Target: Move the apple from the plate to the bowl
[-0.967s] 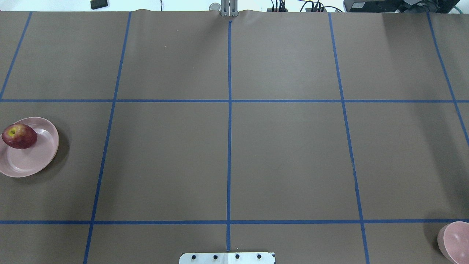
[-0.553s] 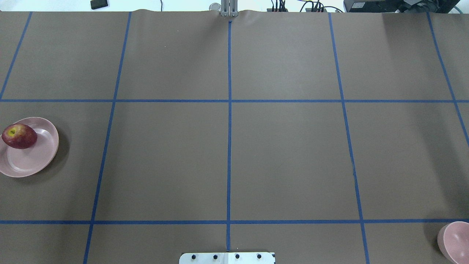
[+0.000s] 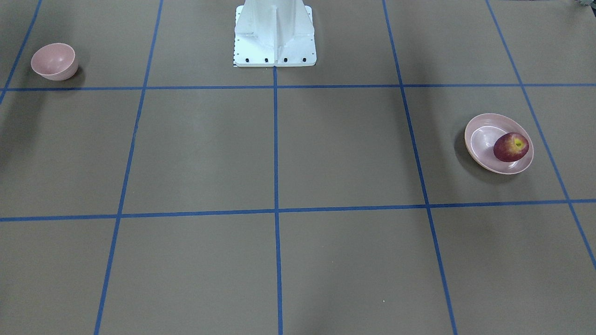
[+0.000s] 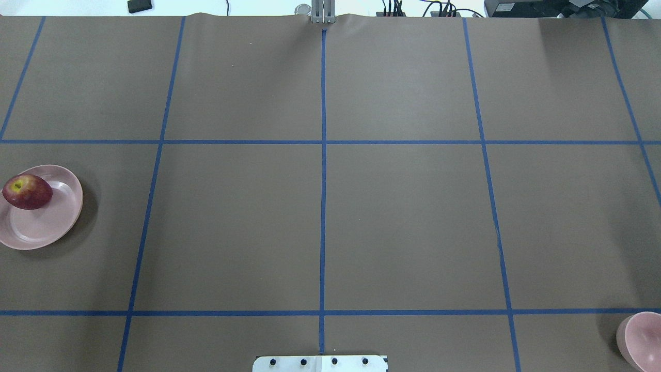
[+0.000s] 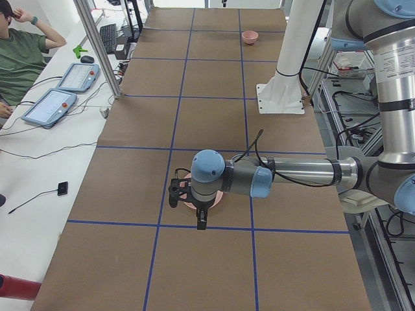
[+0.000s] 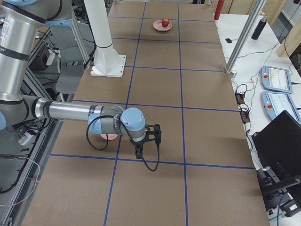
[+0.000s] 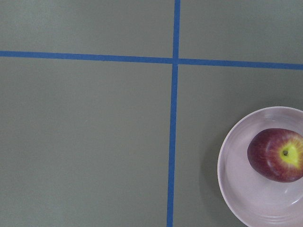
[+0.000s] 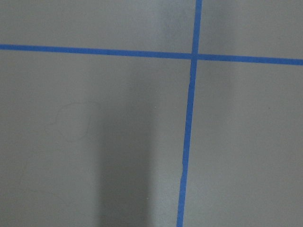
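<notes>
The dark-red apple (image 4: 27,191) with a yellow stem patch lies on the wide pale-pink plate (image 4: 41,227) at the table's left edge. Both also show in the front view, apple (image 3: 511,147) on plate (image 3: 482,139), and in the left wrist view, apple (image 7: 277,154) on plate (image 7: 236,189). The small deep pink bowl (image 4: 640,341) stands empty at the near right corner and shows in the front view (image 3: 53,60). My left gripper (image 5: 172,194) hovers high above the plate. My right gripper (image 6: 157,133) hovers near the bowl (image 6: 109,137). Both grippers are open.
The white robot base (image 3: 274,32) stands at the table's near middle edge. Blue tape lines (image 4: 323,206) divide the brown table. An operator (image 5: 19,58) and teach pendants (image 5: 52,107) are beyond the far edge. A laptop (image 6: 282,146) is there too.
</notes>
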Action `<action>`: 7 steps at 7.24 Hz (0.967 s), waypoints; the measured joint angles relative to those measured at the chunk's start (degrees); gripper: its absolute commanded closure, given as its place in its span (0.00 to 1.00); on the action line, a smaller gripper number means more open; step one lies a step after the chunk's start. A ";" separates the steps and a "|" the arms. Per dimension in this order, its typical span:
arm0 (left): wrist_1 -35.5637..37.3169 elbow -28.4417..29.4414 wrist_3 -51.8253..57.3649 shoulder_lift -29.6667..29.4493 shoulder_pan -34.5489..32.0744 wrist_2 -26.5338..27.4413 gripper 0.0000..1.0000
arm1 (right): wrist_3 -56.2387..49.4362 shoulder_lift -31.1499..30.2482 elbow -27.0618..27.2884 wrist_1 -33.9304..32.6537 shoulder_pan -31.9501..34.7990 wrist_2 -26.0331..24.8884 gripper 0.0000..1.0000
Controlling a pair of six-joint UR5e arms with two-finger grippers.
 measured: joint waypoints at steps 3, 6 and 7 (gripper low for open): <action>0.07 -1.21 -0.13 -0.04 -0.09 0.08 0.01 | 0.14 -5.79 0.17 4.74 -7.73 6.42 0.00; 0.24 -2.58 -0.16 0.03 -0.49 0.04 0.01 | 1.11 -7.03 0.23 9.69 -19.52 9.14 0.00; 0.27 -2.77 -0.17 0.04 -0.56 0.09 0.01 | 1.32 -7.04 0.04 10.00 -22.31 9.33 0.00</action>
